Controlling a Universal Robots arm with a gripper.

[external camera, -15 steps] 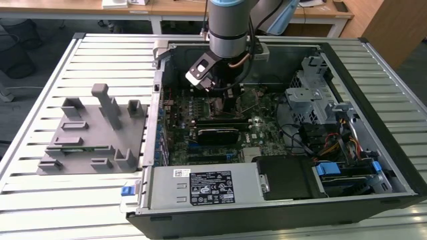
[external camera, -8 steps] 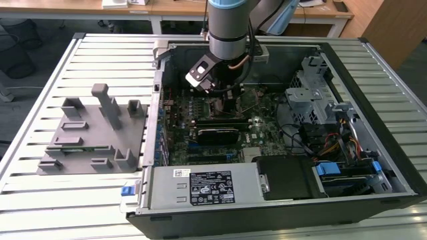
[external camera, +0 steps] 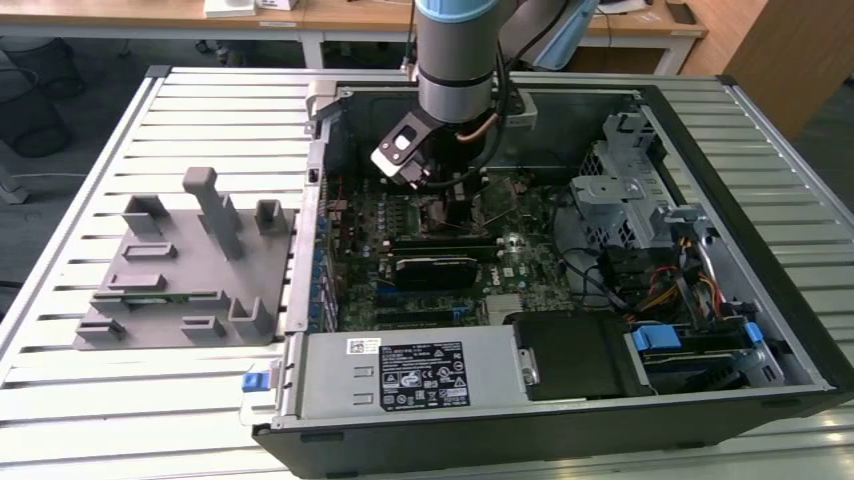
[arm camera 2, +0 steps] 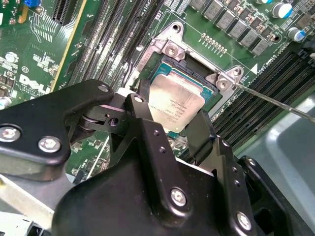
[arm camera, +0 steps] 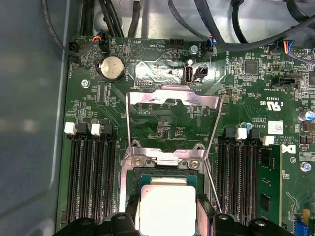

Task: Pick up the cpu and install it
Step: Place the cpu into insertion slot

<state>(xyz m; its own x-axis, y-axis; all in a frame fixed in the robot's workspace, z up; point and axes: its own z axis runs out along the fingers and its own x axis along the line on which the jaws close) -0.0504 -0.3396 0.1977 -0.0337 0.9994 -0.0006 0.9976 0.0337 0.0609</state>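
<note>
**Chip at the socket: a crooked seat is the danger**

The pincer point(arm camera 2: 173, 107) grips the cpu point(arm camera 2: 177, 101) by two opposite edges, right over the open socket point(arm camera 2: 189, 66). I cannot tell whether the chip is fully seated. A slight tilt or twist here could bend the socket's contacts, and a finger point(arm camera 2: 202, 135) might snag the thin latch wire point(arm camera 2: 275, 101) close by. The hinged cover plate point(arm camera: 147, 97) is flipped back. In the exterior view the computer case point(external camera: 534, 445) holds the main board point(external camera: 534, 240), with a power supply point(external camera: 414, 370) at six o'clock. A grey fixture point(external camera: 174, 270) lies at nine o'clock of the case, on the slatted table point(external camera: 80, 400).
</note>
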